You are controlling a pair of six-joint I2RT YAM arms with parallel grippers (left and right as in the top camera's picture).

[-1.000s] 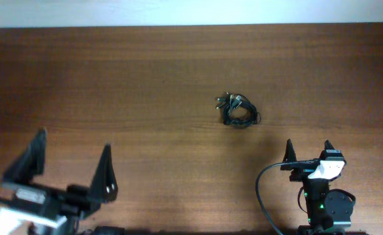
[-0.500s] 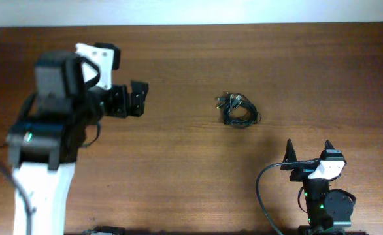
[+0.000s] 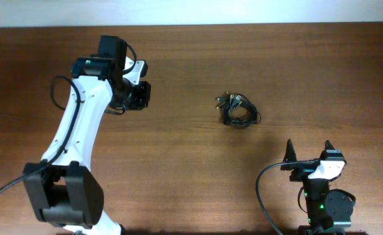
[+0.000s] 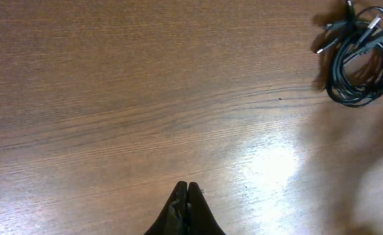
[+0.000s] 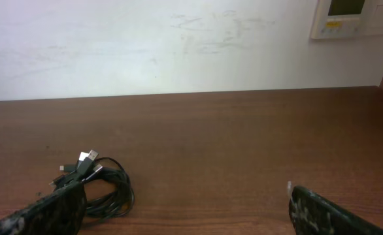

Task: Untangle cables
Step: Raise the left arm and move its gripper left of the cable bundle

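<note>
Tabletop [image 3: 178,170] cables [image 4: 361,62] (seemingly knotted) beyond left fingers [image 4: 177,210]

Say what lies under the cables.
The cables rest on the wooden table; wood shows through their loops. Whatever is directly beneath the strands is covered.

The table [image 4: 113,98] is brown wood with visible grain, smooth and a little glossy where light reflects. The cables [image 4: 361,55], upper right of the frame, have a smooth black sheath with slight shine. Their plug ends [image 5: 87,156] look like silver metal. The left arm [image 3: 72,121] has a white glossy plastic shell.
</note>
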